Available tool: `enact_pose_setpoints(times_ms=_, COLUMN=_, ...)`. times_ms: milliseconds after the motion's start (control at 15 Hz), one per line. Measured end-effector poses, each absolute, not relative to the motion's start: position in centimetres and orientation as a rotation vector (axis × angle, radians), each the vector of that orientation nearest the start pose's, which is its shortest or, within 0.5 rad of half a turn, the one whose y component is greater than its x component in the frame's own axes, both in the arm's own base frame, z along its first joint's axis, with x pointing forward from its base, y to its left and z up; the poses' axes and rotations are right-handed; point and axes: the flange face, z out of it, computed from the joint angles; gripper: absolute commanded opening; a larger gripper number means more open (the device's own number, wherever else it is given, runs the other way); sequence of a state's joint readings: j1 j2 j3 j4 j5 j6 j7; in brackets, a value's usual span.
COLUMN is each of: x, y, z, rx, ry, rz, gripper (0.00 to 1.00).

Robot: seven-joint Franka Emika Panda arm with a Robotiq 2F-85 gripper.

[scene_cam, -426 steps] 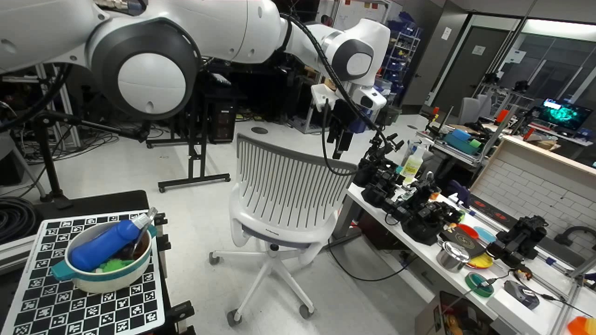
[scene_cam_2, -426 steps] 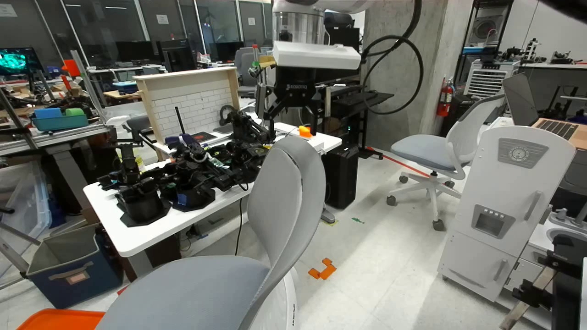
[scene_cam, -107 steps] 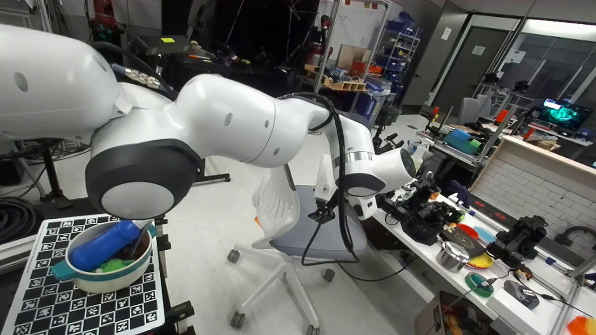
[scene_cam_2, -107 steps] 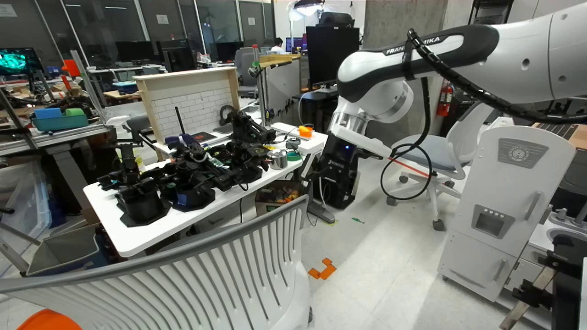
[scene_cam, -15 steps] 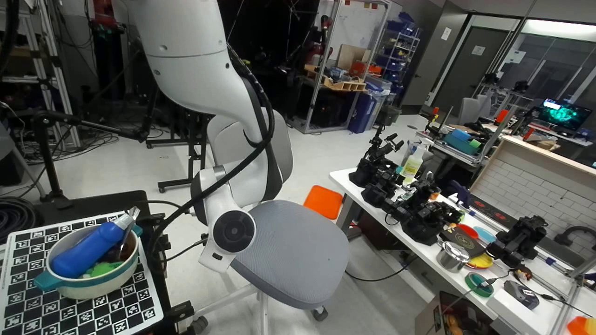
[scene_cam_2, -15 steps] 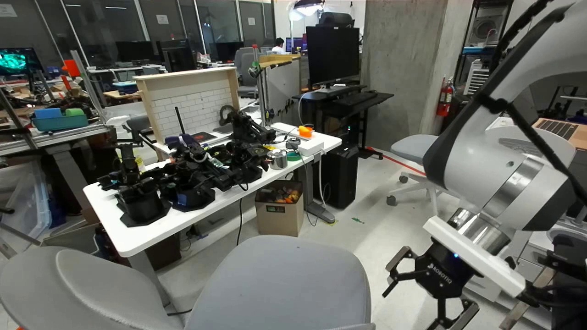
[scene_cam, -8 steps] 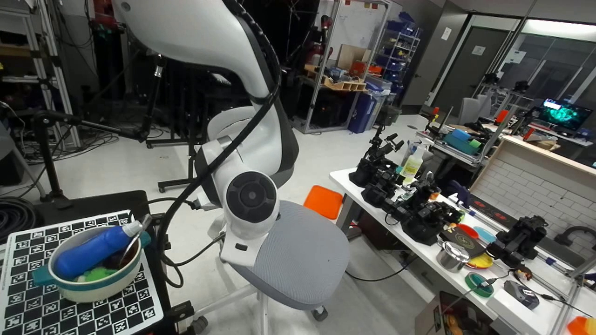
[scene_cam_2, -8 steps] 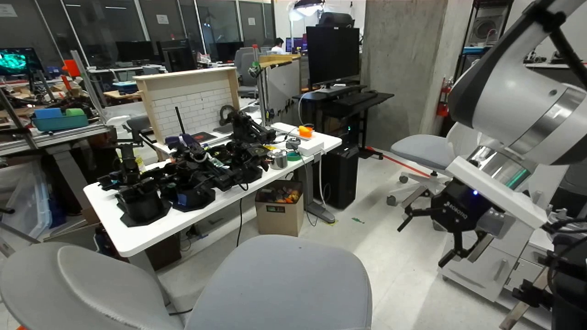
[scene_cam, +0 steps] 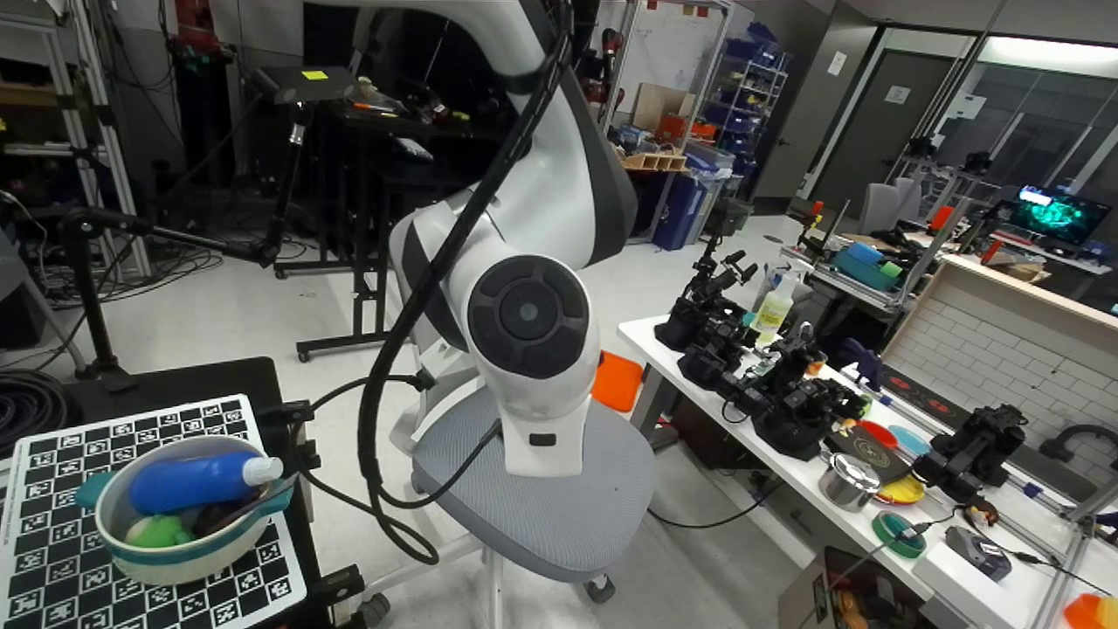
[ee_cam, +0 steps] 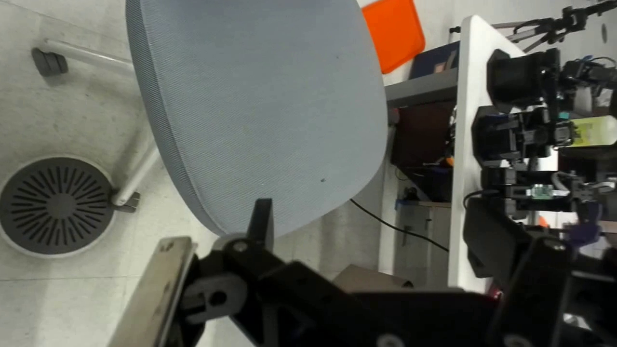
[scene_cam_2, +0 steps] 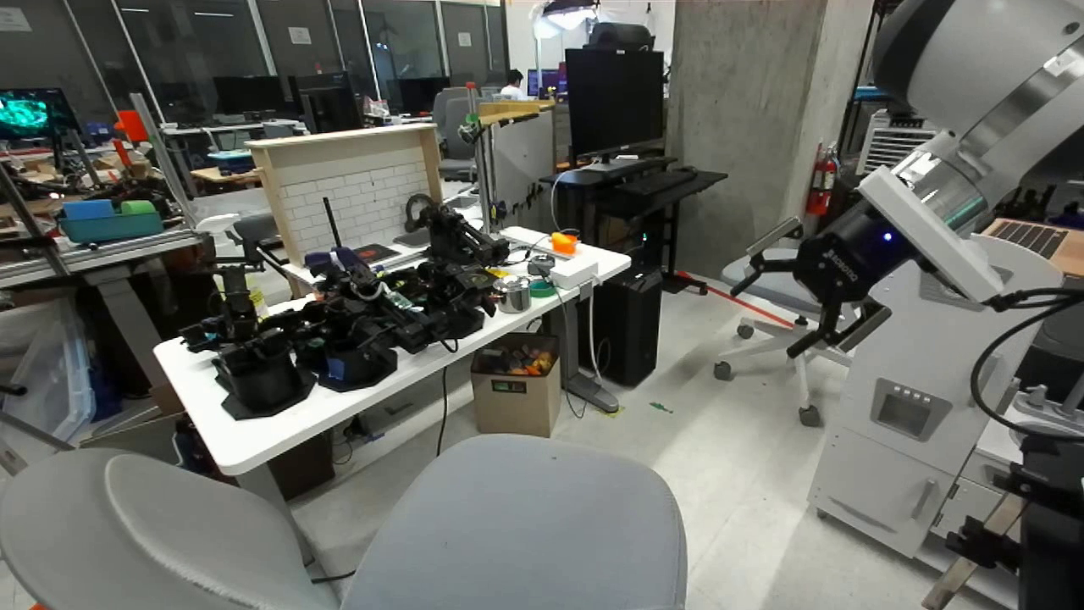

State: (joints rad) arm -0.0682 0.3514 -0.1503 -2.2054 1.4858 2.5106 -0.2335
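At right of an exterior view, a wide-splayed end effector (scene_cam_2: 765, 322), holding nothing. Apart from it, at lower centre, a grey swivel chair (scene_cam_2: 533, 525), untouched; seemingly either dealt with or not begun on, cannot tell which. Farther, at left, a white tabletop (scene_cam_2: 254, 437) under black robot arms (scene_cam_2: 354, 364). At lower left in an exterior view, a teal-rimmed pot (scene_cam: 188, 570) with a blue bottle (scene_cam: 188, 483).

Near chair (scene_cam_2: 533, 525) partly off-frame; box contents (scene_cam_2: 535, 365) indistinct
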Motion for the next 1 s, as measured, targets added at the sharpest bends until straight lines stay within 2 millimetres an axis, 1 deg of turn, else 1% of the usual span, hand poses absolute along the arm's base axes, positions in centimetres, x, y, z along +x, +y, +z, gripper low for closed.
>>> enact_pose_setpoints(times_ms=133, x=53.3, y=-12.5, z=21.9, rx=-1.950, ry=1.362, rz=-0.225, gripper=1.00)
enact_pose_setpoints(times_ms=400, x=53.7, y=-10.1, z=21.7, rx=-1.985, ry=1.273, rz=-0.228, gripper=1.00)
enact_pose_setpoints(times_ms=533, x=53.9, y=-9.3, z=22.3, rx=-2.002, ry=1.223, rz=-0.248, gripper=1.00)
enact_pose_setpoints(times_ms=667, x=54.2, y=-8.9, z=24.0, rx=-2.016, ry=1.166, rz=-0.291, gripper=1.00)
enact_pose_setpoints(times_ms=800, x=54.3, y=-8.7, z=26.6, rx=-2.026, ry=1.102, rz=-0.349, gripper=1.00)
enact_pose_setpoints(times_ms=1000, x=53.9, y=-8.1, z=30.7, rx=-2.065, ry=0.994, rz=-0.404, gripper=1.00)
